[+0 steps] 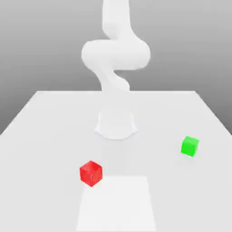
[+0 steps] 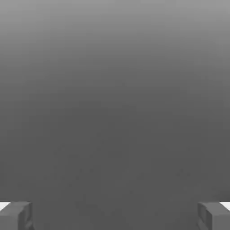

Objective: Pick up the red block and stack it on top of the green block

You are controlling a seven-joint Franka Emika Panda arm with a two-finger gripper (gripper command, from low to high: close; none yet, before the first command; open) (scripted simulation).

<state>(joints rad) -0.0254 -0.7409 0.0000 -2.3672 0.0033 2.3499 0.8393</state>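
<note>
Gripper [image 2: 115, 215] wide open, fingers [image 2: 15, 215] far apart, holding nothing. Red block [image 1: 91, 173] sits on table [image 1: 45, 118], not near gripper. Green block [image 1: 190, 146] well apart from red. Risk: block sits turned, fingers may hit corners, push it away.

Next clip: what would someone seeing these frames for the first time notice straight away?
Two small bright cubes stand apart on the pale table: the red block toward the exterior view's left and nearer the camera, the plain green block toward its right. Behind them rises the white arm, curling upward from its round base. In the hand view the gripper has its jaws spread wide with nothing between them.
</note>
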